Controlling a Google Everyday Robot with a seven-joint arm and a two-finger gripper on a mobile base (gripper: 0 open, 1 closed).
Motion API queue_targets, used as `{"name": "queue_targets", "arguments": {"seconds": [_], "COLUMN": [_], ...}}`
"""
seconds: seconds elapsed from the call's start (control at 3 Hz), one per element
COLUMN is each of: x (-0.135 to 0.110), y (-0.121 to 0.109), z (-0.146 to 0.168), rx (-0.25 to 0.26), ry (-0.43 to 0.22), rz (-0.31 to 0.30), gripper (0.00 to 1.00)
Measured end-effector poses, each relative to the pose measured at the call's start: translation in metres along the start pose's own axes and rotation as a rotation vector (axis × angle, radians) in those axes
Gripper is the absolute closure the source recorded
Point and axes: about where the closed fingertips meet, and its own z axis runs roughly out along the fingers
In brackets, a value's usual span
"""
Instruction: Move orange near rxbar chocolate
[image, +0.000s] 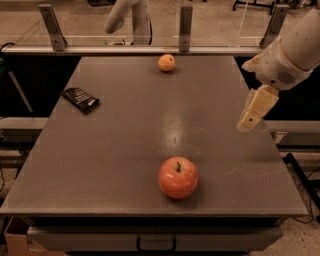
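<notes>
Over the right side of the flat grey rectangular table (125, 150), at about three o'clock, hung the robot's cream-coloured plastic gripper (246, 122), angled down and to the left from a bulky white arm (290, 52). It was apart from every object, and from where I stood I could not tell whether it was parted or closed.

The orange (166, 62), a small, smooth, round fruit of plain orange colour, sat at twelve o'clock close to the far edge, just in front of a rail of grey metal posts (186, 27). The rxbar chocolate (80, 99), a flat rectangular bar in a dark brown-black wrapper with faint light print, lay askew at ten o'clock near the left edge, well apart from the orange. A larger red-yellow apple (178, 177) stood stem up at six o'clock, near the front edge.

Under that front edge a shallow grey drawer (156, 239) with a dark handle was pushed shut, its contents hidden. Down at seven o'clock, on the floor, showed the corner of a brown cardboard box (12, 242); its inside was out of sight.
</notes>
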Motion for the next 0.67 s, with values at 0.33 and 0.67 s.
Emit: {"name": "queue_targets", "arguments": {"seconds": [0.33, 0.67], "x": [-0.03, -0.068], "y": [-0.052, -0.096], "z": [0.042, 0.071], "rx": [0.047, 0.103], "ry": [-0.11, -0.194], "rz": [0.03, 0.098], "gripper": [0.0, 0.0]}}
